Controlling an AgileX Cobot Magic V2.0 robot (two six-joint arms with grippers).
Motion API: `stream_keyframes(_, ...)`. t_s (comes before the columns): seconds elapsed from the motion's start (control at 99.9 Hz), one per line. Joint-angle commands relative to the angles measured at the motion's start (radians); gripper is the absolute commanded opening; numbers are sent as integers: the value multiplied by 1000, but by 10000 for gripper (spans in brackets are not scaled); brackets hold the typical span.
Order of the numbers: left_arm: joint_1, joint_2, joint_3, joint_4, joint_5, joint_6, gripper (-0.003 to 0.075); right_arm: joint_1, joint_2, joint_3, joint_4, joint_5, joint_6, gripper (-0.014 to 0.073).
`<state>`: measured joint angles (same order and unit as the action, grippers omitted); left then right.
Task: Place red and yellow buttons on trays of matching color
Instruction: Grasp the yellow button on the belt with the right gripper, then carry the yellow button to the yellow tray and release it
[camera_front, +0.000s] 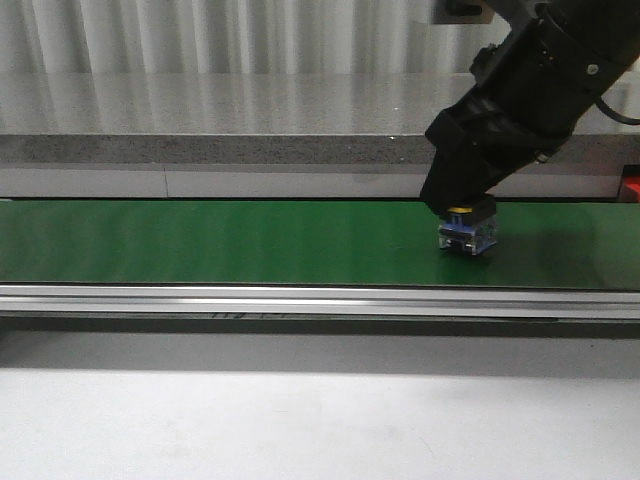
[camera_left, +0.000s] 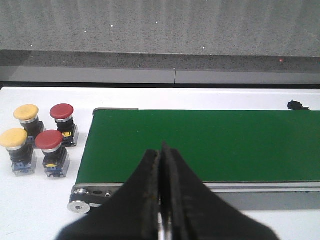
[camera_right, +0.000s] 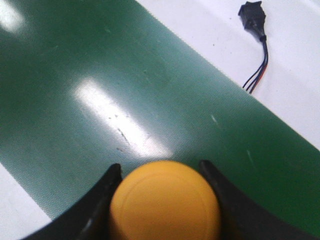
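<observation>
Right gripper (camera_right: 162, 200): fingers clenched on either side of one yellow button (camera_right: 165, 202), whose base rests on the green conveyor belt (camera_front: 220, 240), toward its right end and nearer the front rail (camera_front: 300, 300) than the far edge; bare belt extends leftward. Left gripper (camera_left: 161, 200): fingers pressed together, grasping nothing, held up in front of the belt's near edge. Beside the belt's end, on the white table (camera_left: 30, 210): two yellow buttons (camera_left: 20, 127), two red buttons (camera_left: 55, 130), clustered, close to the rail. One black connector (camera_right: 252, 15) with wires lies off the belt.

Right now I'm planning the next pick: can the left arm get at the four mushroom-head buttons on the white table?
Probably yes: the left gripper, jaws shut, is empty, and nothing blocks the red and yellow buttons beside the green belt.
</observation>
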<state>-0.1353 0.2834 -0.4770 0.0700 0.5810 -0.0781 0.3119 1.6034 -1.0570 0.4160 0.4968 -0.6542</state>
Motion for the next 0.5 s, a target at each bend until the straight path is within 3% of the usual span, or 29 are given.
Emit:
stream_keyframes(0.0,-6,8,-29,-6,-82,-6,-20,1,-53,-25,14,-22,4,85)
stream_keyframes(0.24,-6,8,-29,-6,-82,-6,-20,-89,-189,-25,-41,60,118,78)
stream_keyframes(0.36,-6,8,-29,-6,-82,-6,-20,-210,-290,-25,-126,93,242,78)
stream_keyframes(0.49,-6,8,-29,-6,-82,-6,-20,-411,-383,-23,-165,89,383,78)
